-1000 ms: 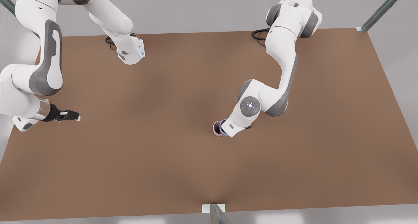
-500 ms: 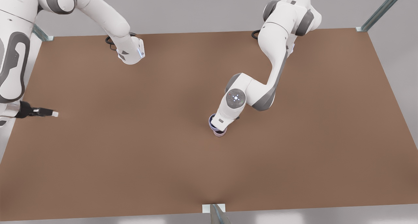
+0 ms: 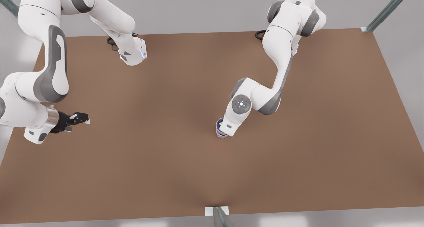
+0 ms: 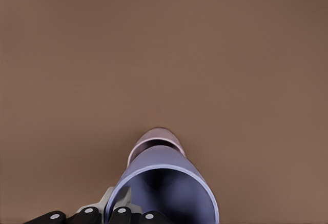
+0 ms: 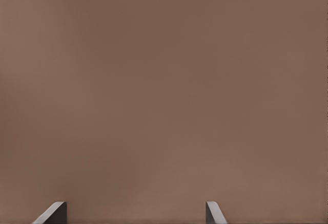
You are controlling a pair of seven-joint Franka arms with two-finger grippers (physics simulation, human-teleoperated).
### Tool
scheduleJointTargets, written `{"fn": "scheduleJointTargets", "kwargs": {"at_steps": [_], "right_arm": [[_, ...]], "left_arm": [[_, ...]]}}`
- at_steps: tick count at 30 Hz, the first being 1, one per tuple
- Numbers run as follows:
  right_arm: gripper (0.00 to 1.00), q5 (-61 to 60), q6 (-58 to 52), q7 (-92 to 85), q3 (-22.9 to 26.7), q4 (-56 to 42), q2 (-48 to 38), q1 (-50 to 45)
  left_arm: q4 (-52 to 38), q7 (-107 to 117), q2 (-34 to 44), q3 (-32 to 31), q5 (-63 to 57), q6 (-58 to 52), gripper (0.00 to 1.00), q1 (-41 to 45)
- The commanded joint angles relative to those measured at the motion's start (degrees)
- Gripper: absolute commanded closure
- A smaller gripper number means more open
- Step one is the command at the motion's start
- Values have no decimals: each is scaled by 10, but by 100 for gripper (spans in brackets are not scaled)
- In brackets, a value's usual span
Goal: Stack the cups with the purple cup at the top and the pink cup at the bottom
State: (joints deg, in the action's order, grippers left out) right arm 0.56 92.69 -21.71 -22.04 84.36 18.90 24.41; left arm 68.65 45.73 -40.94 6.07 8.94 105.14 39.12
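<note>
Purple cup goes down into the pink one at mid-table

My left gripper [image 4: 120,215] pinches the purple cup's [image 4: 169,185] rim, centring it over the pink cup [image 4: 154,138] so the tapers nest. My right gripper [image 3: 79,118] waits near the table's [image 3: 298,160] edge, fingers spread, holding nothing. No writing is readable.

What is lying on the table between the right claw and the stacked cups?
Nothing: in the front view, bare table separates the open right claw from the cups, where the left claw holds the purple cup.

Blue-violet purple cup [image 4: 169,183], pale pink cup [image 4: 154,138], brown table [image 3: 165,160].
</note>
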Motion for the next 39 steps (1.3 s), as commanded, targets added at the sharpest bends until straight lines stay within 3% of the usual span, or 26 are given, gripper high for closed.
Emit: {"fn": "scheduleJointTargets", "kwargs": {"at_steps": [1,6,15,18,23,25,28,39], "right_arm": [[0,21,-4,183,-1,-2,-1,-15],[0,37,-2,272,-41,-1,-3,-17],[0,37,-8,266,-41,3,-9,-17],[0,37,31,266,-40,71,-62,-17],[0,34,31,260,-38,64,-55,-14],[0,34,31,260,-38,64,-54,-13],[0,33,31,259,-38,64,-54,-12],[0,30,22,165,-32,63,-46,20]], "left_arm": [[3,45,1,0,0,9,79,0],[8,45,-3,0,0,9,79,1],[19,45,-4,0,1,16,79,1],[24,45,-5,-1,1,18,79,2],[30,46,-5,-2,3,31,79,2],[30,46,-5,-2,5,31,59,2],[30,46,-5,-2,5,31,48,2],[30,46,-5,-2,4,31,48,2]]}}
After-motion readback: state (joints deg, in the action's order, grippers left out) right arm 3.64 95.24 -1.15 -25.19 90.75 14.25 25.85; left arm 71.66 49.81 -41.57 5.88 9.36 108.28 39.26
